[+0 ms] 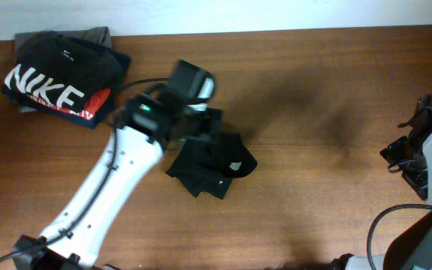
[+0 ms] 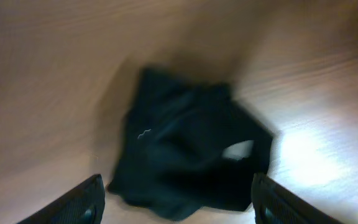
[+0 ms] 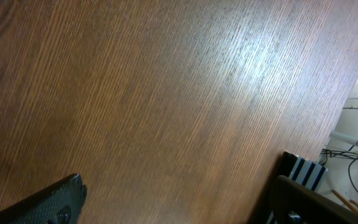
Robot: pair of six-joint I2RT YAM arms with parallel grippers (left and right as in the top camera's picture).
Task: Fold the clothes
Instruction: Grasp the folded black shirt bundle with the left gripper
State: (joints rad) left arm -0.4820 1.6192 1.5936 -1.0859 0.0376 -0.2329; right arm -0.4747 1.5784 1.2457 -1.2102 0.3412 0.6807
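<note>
Clothes [image 1: 205,171] form a crumpled, soft black heap on wood-grain table [image 1: 313,150].

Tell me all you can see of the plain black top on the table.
The black top is soft, thin-looking fabric, bunched into a small crumpled heap, not yet neatly folded. A small white tag and a tiny white mark show on it. It lies on the wooden table, apart from the clothes pile. The left claw is open above it; contact is unclear.

Brown wood table [image 1: 313,112]. Crumpled black top [image 1: 212,169] near middle. Folded clothes pile [image 1: 58,75] at ten o'clock.
</note>
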